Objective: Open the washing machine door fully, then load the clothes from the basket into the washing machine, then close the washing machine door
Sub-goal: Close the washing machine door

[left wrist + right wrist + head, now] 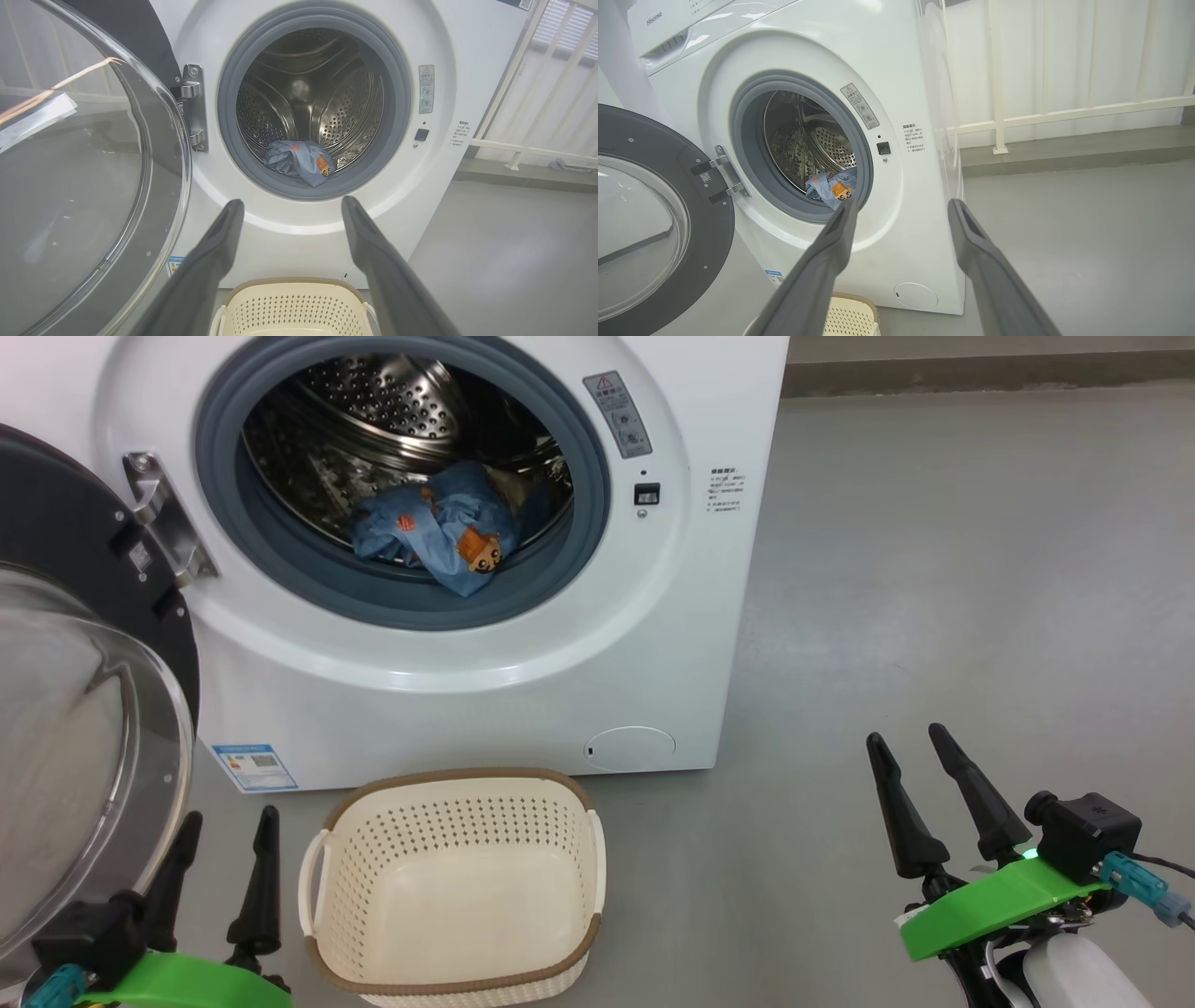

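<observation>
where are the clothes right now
In the head view, upper left of centre, the clothes lie inside the washing machine, low at the front, just behind its grey gasket, above the empty basket.

The clothes (439, 527) lie in the drum (373, 401) of the washing machine (467, 709), whose door (56, 513) stands open to its left. The basket (457, 777) sits just before it, between the left gripper (231, 814) and right gripper (906, 734), both spread.
</observation>
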